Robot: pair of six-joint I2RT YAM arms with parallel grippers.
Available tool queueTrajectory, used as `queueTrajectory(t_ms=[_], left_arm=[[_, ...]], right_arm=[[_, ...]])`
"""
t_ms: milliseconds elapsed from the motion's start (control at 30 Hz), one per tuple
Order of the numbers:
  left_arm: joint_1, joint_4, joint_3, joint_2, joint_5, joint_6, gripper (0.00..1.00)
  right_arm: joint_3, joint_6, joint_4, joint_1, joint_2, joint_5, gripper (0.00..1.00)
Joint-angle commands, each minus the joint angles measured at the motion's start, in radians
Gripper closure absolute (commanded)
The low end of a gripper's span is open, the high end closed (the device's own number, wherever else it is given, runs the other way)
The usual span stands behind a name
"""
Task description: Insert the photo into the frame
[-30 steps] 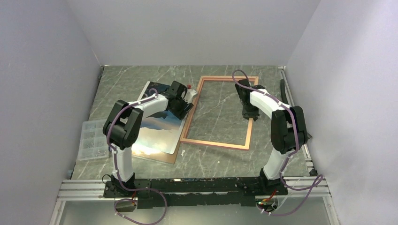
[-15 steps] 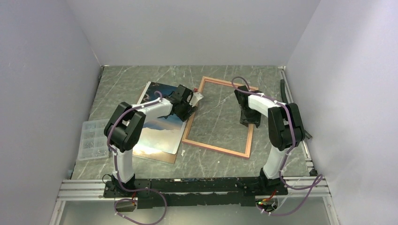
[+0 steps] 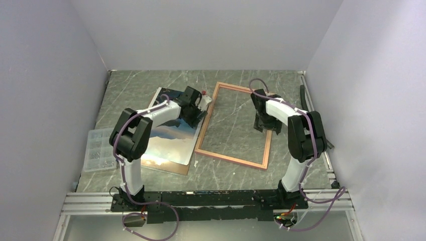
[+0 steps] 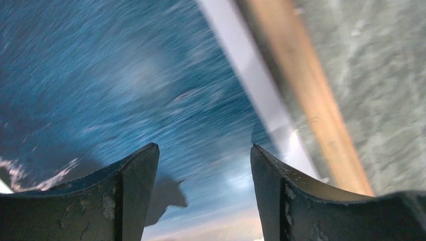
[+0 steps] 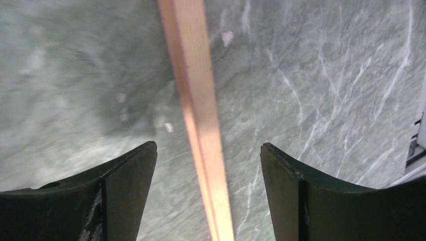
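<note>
The photo point(image 3: 168, 143) lies face up on a brown backing board point(image 3: 176, 168), left of the frame point(image 3: 231, 158). The left gripper point(image 4: 203, 150) is over the photo's far right part, fingers wide apart and holding nothing. The right gripper point(image 5: 208, 148) gapes equally, the frame's right rail point(image 5: 198, 100) passing below between its fingers, ungripped. Both wrist views are blurred. Whether either gripper's tips touch anything is unclear. The left arm hides the photo's far corner from above.
</note>
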Motion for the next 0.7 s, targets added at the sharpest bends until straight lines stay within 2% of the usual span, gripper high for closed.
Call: queueTrajectory(t_ms=[0, 167, 300, 433, 533, 667], left_arm=[[0.142, -0.167, 0.150, -0.071, 0.063, -0.057, 0.26], [0.291, -0.289, 0.255, -0.156, 0.135, -0.105, 0.21], [0.404, -0.374, 0.286, -0.213, 0.163, -0.117, 0.06], [0.501, -0.402, 0.232, -0.265, 0.169, -0.091, 0.06], [0.552, -0.431, 0.184, -0.299, 0.184, -0.053, 0.06], [0.621, -0.448, 0.122, -0.339, 0.199, 0.003, 0.06]], right_arm=[[0.135, 0.074, 0.002, 0.088, -0.079, -0.019, 0.19], [0.371, 0.103, 0.006, 0.262, 0.069, -0.076, 0.16], [0.585, 0.106, 0.027, 0.338, 0.236, -0.172, 0.17], [0.767, 0.096, 0.027, 0.380, 0.389, -0.266, 0.20], [0.810, 0.090, 0.049, 0.390, 0.446, -0.341, 0.23], [0.779, 0.082, 0.082, 0.400, 0.460, -0.365, 0.34]])
